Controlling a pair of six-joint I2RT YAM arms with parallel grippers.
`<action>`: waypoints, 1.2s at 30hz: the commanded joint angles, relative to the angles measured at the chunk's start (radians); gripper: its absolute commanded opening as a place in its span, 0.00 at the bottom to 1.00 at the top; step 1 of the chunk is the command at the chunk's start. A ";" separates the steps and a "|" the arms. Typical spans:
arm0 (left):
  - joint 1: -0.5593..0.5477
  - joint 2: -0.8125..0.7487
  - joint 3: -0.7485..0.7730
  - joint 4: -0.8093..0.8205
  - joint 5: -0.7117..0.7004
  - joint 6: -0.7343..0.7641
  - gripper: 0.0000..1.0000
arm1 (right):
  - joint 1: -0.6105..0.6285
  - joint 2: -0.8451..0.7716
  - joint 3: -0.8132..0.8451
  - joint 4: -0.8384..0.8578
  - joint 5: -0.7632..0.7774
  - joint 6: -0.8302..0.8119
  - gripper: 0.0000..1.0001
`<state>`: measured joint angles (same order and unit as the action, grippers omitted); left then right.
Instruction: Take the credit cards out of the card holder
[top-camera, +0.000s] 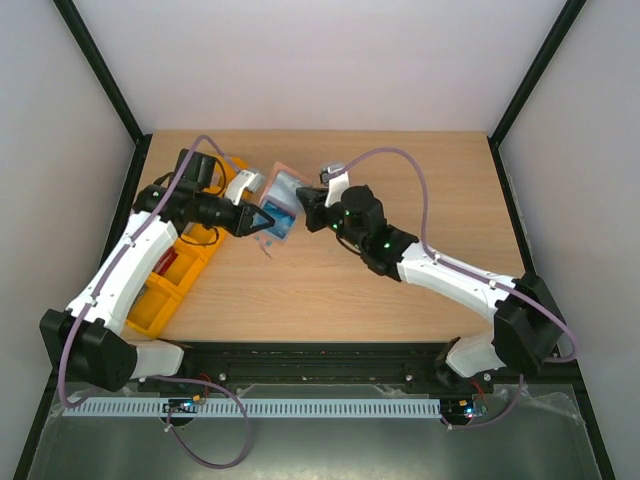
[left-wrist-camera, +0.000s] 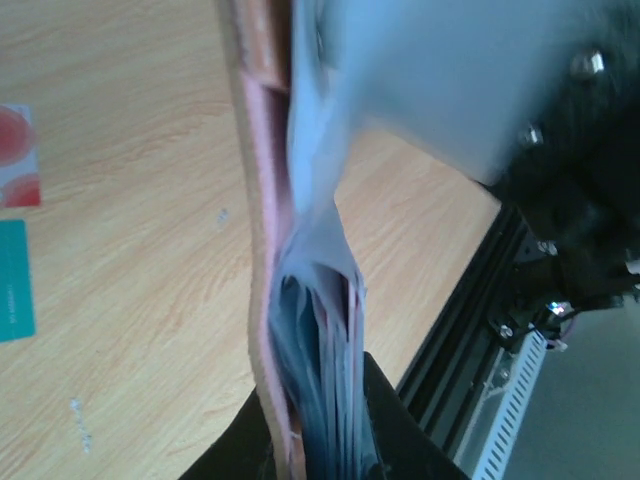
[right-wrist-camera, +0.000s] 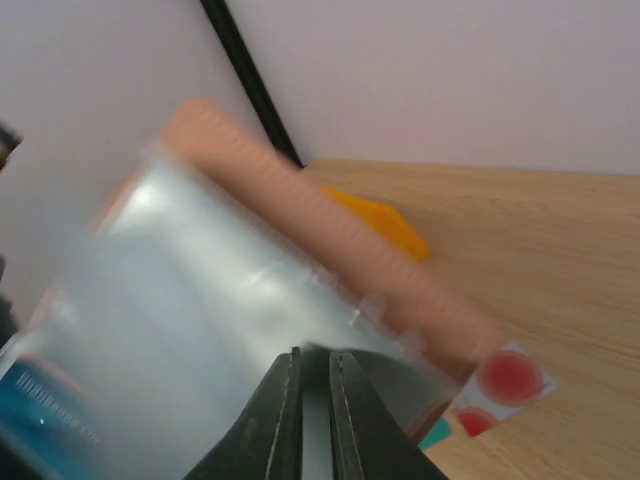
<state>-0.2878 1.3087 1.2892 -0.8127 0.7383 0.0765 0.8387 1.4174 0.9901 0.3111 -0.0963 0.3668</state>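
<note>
- The card holder (top-camera: 283, 205) hangs tilted between the two grippers, its grey-blue inside showing and its reddish edge on top.
- The left gripper (top-camera: 268, 222) is clamped on the holder's lower left edge.
- The right gripper (top-camera: 306, 200) touches the holder's right side.
- Orange bins (top-camera: 170, 285) lie on the table (top-camera: 330, 290) left of the holder.

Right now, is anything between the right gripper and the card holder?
Nothing visible: the right gripper pinches the pale inner sleeve of the card holder, while the left gripper clamps its other edge.
</note>
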 joint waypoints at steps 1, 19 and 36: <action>-0.011 -0.029 -0.037 0.002 0.120 0.018 0.02 | -0.052 -0.027 0.039 -0.065 -0.025 0.001 0.10; 0.178 -0.076 -0.436 0.551 0.330 -0.638 0.02 | 0.071 -0.172 -0.068 -0.202 -0.262 -0.165 0.20; 0.169 -0.088 -0.473 0.598 0.337 -0.656 0.02 | 0.097 0.093 0.060 -0.053 -0.259 -0.116 0.03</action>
<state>-0.1127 1.2419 0.8307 -0.2497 1.0462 -0.5732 0.9680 1.5303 1.0615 0.1596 -0.3893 0.2176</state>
